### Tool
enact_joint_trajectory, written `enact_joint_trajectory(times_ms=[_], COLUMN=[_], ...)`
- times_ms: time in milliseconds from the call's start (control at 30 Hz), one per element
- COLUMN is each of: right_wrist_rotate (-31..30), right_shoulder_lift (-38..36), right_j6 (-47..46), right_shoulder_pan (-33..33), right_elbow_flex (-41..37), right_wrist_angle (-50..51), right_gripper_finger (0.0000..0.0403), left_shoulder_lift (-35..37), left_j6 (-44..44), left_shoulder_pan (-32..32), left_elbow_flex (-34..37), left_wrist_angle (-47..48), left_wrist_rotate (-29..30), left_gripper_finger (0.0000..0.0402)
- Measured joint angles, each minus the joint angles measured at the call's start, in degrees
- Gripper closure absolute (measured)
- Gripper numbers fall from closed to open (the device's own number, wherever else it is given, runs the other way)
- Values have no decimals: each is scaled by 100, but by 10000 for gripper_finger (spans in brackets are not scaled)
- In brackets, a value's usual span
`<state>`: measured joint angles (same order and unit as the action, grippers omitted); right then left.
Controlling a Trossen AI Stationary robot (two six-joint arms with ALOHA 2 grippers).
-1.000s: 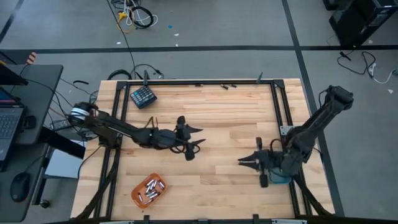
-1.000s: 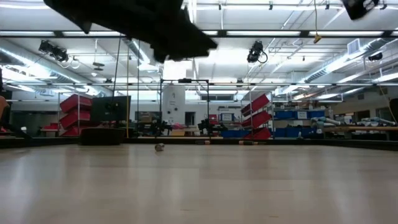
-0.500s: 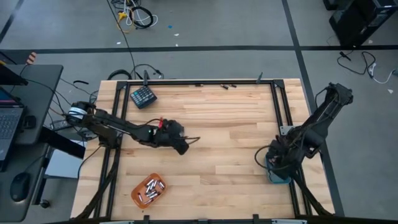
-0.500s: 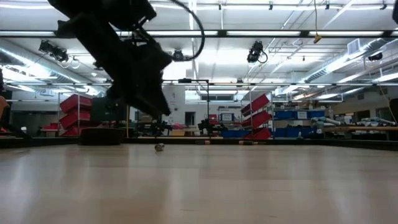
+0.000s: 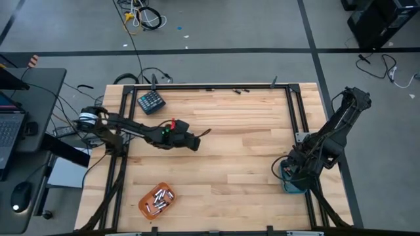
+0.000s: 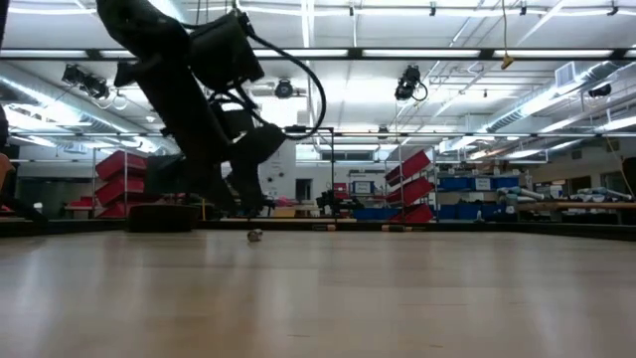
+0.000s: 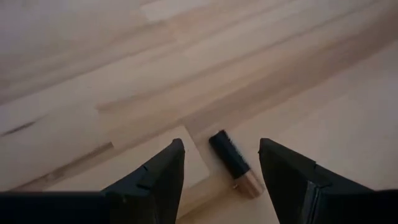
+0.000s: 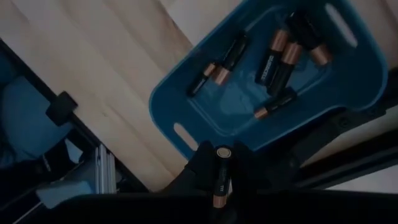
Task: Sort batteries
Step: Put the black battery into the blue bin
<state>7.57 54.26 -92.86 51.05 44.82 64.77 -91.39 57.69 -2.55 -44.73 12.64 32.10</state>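
Observation:
A single black battery with a copper end [image 7: 233,163] lies flat on the wooden table, also seen as a battery [image 6: 255,236] in the low view. My left gripper [image 7: 221,144] hangs open just above it, one finger on either side and apart from it, near the table's middle [image 5: 199,136]. My right gripper [image 8: 222,155] is shut on another battery over the blue tray [image 8: 180,134], at the table's right edge [image 5: 287,174]. Several batteries [image 8: 277,59] lie in that tray. An orange tray [image 5: 157,200] at the near left holds several more. My right gripper pinches a black, copper-ended battery between its two fingers, which lie along the battery's length. The copper end [image 8: 222,152] points back toward the palm. The fingers point steeply down, and the battery is lifted clear above the blue tray's rim.
A dark teal keypad-like block [image 5: 151,101] lies at the far left. A few small dark bits [image 5: 239,90] sit along the far edge. Black frame rails [image 5: 298,124] run along the table's sides. Bare wood spans the middle and near right.
My left gripper has sunk toward the table and drifted toward the far edge, tipping downward and rolling, still open. My right gripper has drawn back toward the table's right edge and swung from level to pointing down over the blue tray.

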Motion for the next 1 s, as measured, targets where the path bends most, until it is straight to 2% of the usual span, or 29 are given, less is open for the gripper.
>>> enact_joint_trajectory(times_ms=[233, 633, 800, 1000], right_wrist_rotate=[-491, -783, -932, -967], right_shoulder_lift=[0, 0, 0, 0], right_j6=[-2, -3, -4, -2], right_shoulder_pan=[-2, -11, -11, -11], right_elbow_flex=[-1, -2, -2, -2], right_wrist_angle=[27, 9, 9, 14], right_gripper_finger=[355, 337, 325, 319], left_shoulder_lift=[-395, -575, -574, -715], left_j6=[131, 70, -532, -1252], left_shoulder_pan=[-7, 2, 2, 2], left_elbow_flex=[0, 2, 2, -7], left_wrist_angle=[-49, -262, -255, -319], left_wrist_rotate=[-155, -216, -222, -557], left_gripper_finger=[198, 181, 181, 183])
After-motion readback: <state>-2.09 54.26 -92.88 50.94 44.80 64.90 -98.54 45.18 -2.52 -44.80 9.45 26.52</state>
